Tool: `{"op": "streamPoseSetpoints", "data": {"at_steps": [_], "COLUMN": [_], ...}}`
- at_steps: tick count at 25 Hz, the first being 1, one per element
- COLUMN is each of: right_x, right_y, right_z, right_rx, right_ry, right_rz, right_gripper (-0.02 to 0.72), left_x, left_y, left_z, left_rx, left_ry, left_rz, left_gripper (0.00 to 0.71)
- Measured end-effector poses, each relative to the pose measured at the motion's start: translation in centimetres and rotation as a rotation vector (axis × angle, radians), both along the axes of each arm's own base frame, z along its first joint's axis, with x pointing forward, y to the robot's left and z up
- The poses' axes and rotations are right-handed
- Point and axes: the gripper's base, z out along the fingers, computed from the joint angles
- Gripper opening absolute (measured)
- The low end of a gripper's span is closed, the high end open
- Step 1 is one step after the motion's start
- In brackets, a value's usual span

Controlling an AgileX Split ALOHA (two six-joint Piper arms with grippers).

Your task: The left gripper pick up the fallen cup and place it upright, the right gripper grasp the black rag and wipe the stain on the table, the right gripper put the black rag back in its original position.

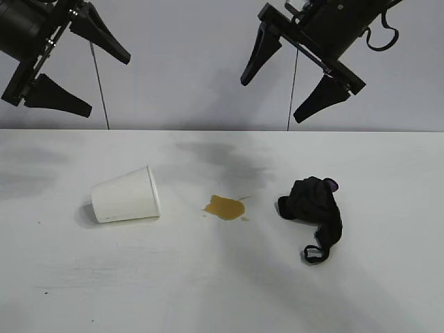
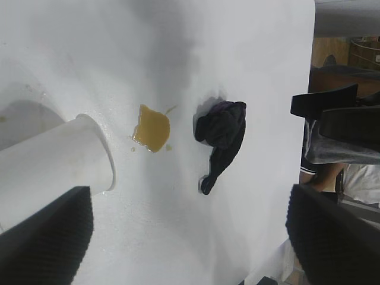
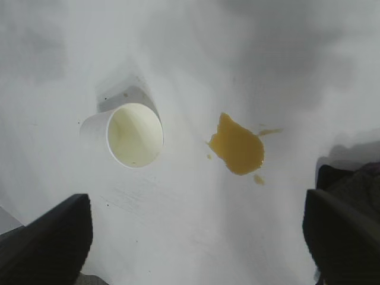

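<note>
Two grippers hang above the table [image 1: 388, 291] with nothing in either, so I judge no step of the task has been carried out; the first one, righting the cup, is the one in hand.

My left gripper [image 1: 103, 78] is high off the surface, its jaws spread wide and empty. The cup [image 1: 126, 195] lies on its side below and a little ahead of those jaws, well apart from them, with its open mouth turned toward the stain [image 1: 225, 207]. From the left wrist camera the rim end of the cup sits just beyond one fingertip, not between the two.

My right gripper [image 1: 276, 90] is likewise up in the air, jaws wide, holding nothing. The black rag [image 1: 313, 208] lies bunched on the table beneath and slightly outboard of those jaws, its looped tail trailing toward the near edge. The stain sits between cup and rag, touching neither.

As I read it, the next move belongs to the left arm: I need to bring it down so the cup's side wall passes between the fingers, close gently enough not to crush the paper, then tip it onto its base clear of the liquid. The rag can wait until the cup stands.
</note>
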Motion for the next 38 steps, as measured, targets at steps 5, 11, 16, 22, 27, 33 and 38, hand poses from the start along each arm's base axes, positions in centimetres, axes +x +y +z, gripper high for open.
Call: {"op": "streamPoseSetpoints", "data": {"at_steps": [5,11,16,22,27,33,38], "right_x": [0.00,0.00,0.00,0.00,0.00,0.00,0.03], "right_y": [-0.07,-0.08,-0.08,-0.08,-0.08,-0.08,-0.08], "right_z": [-0.05,-0.06,-0.06,-0.06,-0.06,-0.06,-0.05], "right_rx": [-0.010,-0.011,-0.011,-0.011,-0.011,-0.014,-0.015], "right_ry": [-0.001,-0.002,-0.002,-0.002,-0.002,-0.013,-0.017], "right_rz": [0.002,0.002,0.002,0.002,0.002,0.018,0.019], "right_gripper": [0.661,0.661,0.661,0.661,0.661,0.661,0.661], "left_x": [0.01,0.29,0.37,0.37,0.37,0.29,-0.26], "left_y": [0.00,0.12,0.15,0.15,0.15,-0.21,-0.84], "left_z": [0.00,-0.03,-0.04,-0.04,-0.04,-0.05,-0.85], "left_rx": [0.000,0.011,0.013,0.027,0.121,0.204,0.325], "left_ry": [-0.001,-0.019,-0.024,-0.066,-0.348,-0.602,-0.672], "left_rz": [0.001,0.027,0.034,-0.001,-0.237,-0.461,-0.654], "left_gripper": [0.636,0.636,0.636,0.636,0.636,0.636,0.636]}}
